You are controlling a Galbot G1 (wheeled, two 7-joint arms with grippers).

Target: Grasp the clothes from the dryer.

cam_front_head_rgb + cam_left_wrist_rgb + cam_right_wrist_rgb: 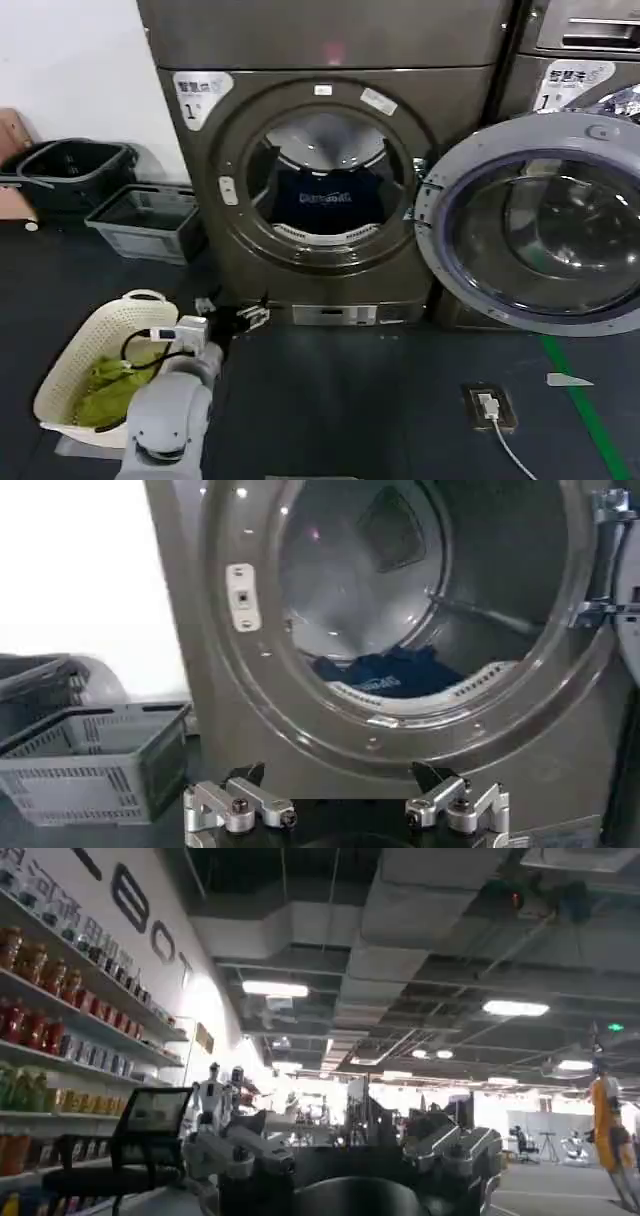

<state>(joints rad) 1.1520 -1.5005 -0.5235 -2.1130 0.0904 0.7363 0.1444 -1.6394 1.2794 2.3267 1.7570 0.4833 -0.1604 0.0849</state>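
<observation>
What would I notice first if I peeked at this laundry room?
Probably the big dryer with its round glass door swung wide open to the right, and the dark navy clothes lying inside the drum. Below it on the left, the left gripper waits with open fingers beside a cream basket holding a yellow-green cloth.

- The dryer (pixel 325 170) stands against the back, its door (pixel 535 225) swung out to the right, in front of the neighbouring machine (pixel 575 60).
- The clothes (pixel 325 200) lie inside the drum, at the bottom, just behind the porthole's lower lip.
- To the dryer's left, two bins sit on the floor: a crate (pixel 145 220) just beside it, a tub (pixel 70 175) farther left.
- The left gripper (pixel 235 320) hangs low before the dryer's lower left front.
- A basket (pixel 85 360) sits left of that arm, a cloth (pixel 110 390) inside it.
- A floor socket (pixel 490 405) lies to the right, in front of the door.
</observation>
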